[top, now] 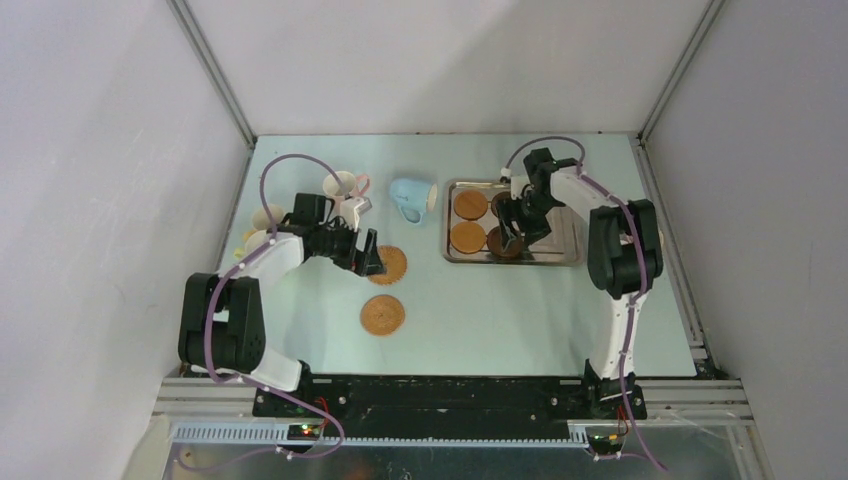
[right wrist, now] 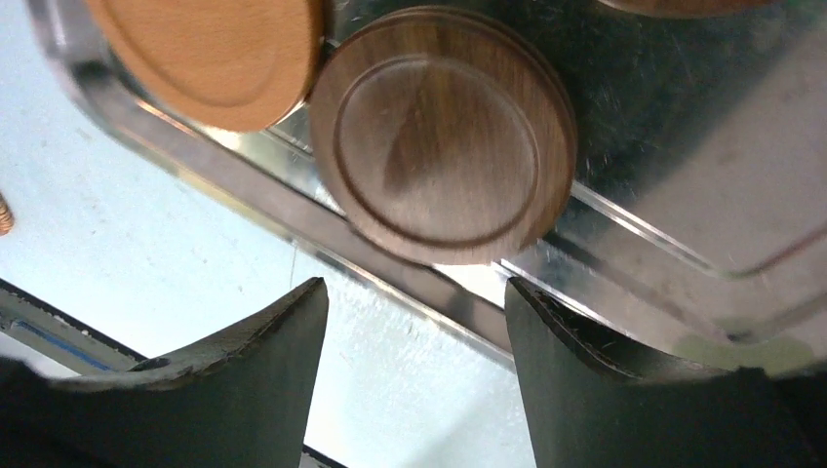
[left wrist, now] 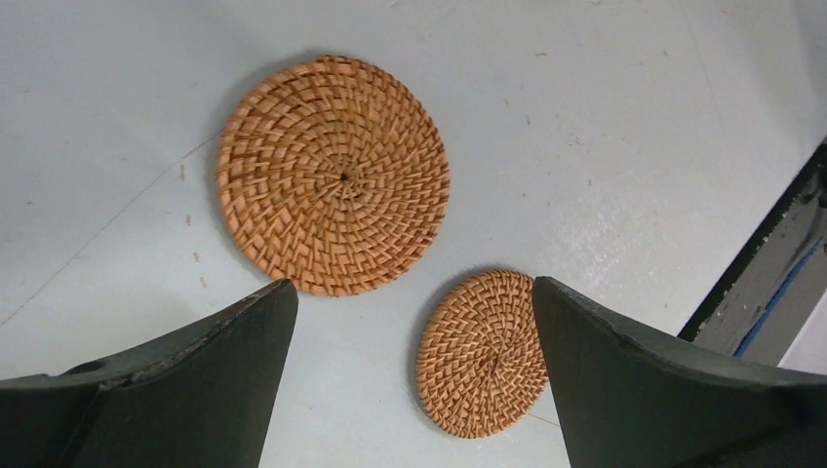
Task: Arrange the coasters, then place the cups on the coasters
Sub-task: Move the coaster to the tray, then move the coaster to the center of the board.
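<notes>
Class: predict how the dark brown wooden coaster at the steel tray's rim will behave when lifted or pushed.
The dark brown coaster looks like solid wood: probably stiff and light. Thin and flat, it likely offers the jaws little edge to grip. On the polished steel tray it may slide when pushed until the rim stops it.

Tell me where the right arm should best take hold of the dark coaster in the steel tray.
By its rim, from straight above, jaws spanning its width. The dark coaster lies flat and thin in the tray, so only opposite edges offer purchase. A light coaster and the tray's near wall crowd two sides, so the free edges are likely best.
</notes>
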`<state>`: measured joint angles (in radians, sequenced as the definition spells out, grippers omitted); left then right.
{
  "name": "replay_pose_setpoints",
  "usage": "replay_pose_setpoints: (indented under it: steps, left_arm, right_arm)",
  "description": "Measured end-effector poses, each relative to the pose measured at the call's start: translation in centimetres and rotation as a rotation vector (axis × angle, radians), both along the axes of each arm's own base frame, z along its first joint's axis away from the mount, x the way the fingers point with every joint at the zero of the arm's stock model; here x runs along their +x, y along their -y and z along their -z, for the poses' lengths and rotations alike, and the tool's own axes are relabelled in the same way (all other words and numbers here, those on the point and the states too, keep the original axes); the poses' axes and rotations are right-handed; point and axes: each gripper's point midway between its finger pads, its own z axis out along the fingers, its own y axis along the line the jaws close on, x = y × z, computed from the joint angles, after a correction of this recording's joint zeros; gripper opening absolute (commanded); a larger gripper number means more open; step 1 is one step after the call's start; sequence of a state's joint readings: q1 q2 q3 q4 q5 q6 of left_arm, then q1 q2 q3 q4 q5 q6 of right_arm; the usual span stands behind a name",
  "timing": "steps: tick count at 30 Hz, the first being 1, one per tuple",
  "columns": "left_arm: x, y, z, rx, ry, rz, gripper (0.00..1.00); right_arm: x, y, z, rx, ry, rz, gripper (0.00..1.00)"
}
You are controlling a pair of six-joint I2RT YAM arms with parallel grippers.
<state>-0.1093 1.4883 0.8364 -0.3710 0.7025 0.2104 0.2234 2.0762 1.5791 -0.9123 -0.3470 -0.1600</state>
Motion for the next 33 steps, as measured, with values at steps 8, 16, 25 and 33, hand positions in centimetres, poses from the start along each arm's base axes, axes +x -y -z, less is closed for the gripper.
replay_pose_setpoints:
  steps: [8, 16, 25, 33]
  left_arm:
    - [-1.8, 0.3, -0.2, 0.143, -0.041, 0.121, 0.98]
    - [-8.8, 0.4, 4.5, 0.326, -0.271, 0.342, 0.98]
    - [-11.0, 1.7, 4.7, 0.41, -0.366, 0.497, 0.98]
    - [-13.3, 4.1, 4.7, 0.495, -0.459, 0.618, 0.98]
  right_arm:
    - [1.2, 1.8, -7.5, 0.12, 0.193, 0.057, 0.72]
    - [1.6, 3.5, -8.4, 0.187, 0.219, 0.111, 0.72]
    - [1.6, 3.7, -8.6, 0.233, 0.207, 0.13, 0.72]
    - [1.5, 4.0, -8.9, 0.282, 0.195, 0.149, 0.72]
